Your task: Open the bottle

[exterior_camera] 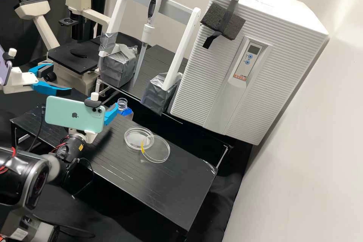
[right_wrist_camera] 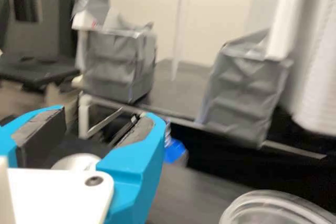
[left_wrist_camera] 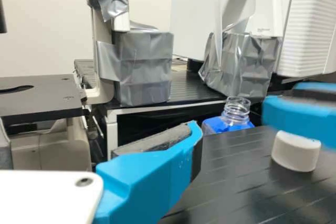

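Right pincer (right_wrist_camera: 100,124), the nearer of the two, hung open above one white round cap (right_wrist_camera: 79,162) on the tabletop, its blue fingers empty, a grey pad on each, just beside the bottle. On the black ribbed tabletop (exterior_camera: 170,185) lay two clear round petri dishes (exterior_camera: 138,137), overlapping at their rims. One small clear plastic bottle (exterior_camera: 123,108) with a blue label stood upright at the tabletop's far edge, its neck bare and open. Left pincer (exterior_camera: 55,81) hung well apart from the bottle, next to the one beige microscope (exterior_camera: 72,56), its fingers spread wide and holding nothing. Farther back, one white stand (exterior_camera: 159,3) carried a single pipette (exterior_camera: 145,34), and each of its two feet was wrapped in grey tape (exterior_camera: 117,64). One ribbed white cabinet (exterior_camera: 249,56) stood beside the stand.
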Controlling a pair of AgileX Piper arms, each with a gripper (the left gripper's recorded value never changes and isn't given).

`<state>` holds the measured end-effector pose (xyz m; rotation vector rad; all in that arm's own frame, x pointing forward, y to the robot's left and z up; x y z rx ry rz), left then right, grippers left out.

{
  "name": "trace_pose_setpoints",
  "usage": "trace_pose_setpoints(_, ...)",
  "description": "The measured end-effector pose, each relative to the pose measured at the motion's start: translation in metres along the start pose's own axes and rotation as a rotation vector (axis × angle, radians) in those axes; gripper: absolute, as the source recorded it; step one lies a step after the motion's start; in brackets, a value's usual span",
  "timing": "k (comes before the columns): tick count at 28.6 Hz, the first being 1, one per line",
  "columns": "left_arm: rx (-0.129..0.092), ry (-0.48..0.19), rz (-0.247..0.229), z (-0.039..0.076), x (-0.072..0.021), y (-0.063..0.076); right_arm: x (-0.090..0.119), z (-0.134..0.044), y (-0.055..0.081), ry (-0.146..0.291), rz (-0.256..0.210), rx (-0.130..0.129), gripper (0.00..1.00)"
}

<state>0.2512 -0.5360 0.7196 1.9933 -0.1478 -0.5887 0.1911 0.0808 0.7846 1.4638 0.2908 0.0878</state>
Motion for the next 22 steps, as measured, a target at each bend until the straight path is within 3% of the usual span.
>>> trace_pose_setpoints(1,0.012,0.0,-0.002,0.0,-0.0004,-0.0005,-0.0006,-0.0025,0.0025,-0.001,0.046,-0.005,1.0)
trace_pose_setpoints(4,0.019,0.001,-0.003,0.0021,-0.0012,-0.0012,-0.0015,-0.0084,0.0063,0.037,0.109,-0.017,1.0)
trace_pose_setpoints(6,0.044,0.011,0.001,0.0035,-0.0012,-0.0017,-0.0013,-0.0097,0.0081,0.066,0.146,-0.023,1.0)
trace_pose_setpoints(7,0.056,0.02,0.003,0.0041,-0.0012,-0.0019,-0.0018,-0.0093,0.0094,0.083,0.157,-0.014,1.0)
trace_pose_setpoints(11,0.072,0.043,0.01,0.0045,-0.0021,-0.0025,-0.0016,-0.0048,0.0093,0.08,0.155,0.01,1.0)
trace_pose_setpoints(16,0.065,0.039,0.088,0.0053,-0.0068,0.0014,-0.0018,-0.0034,0.0073,0.081,0.142,0.007,1.0)
trace_pose_setpoints(22,0.057,0.039,0.109,0.0079,-0.0102,0.0028,-0.0018,-0.0035,0.0073,0.082,0.142,0.007,1.0)
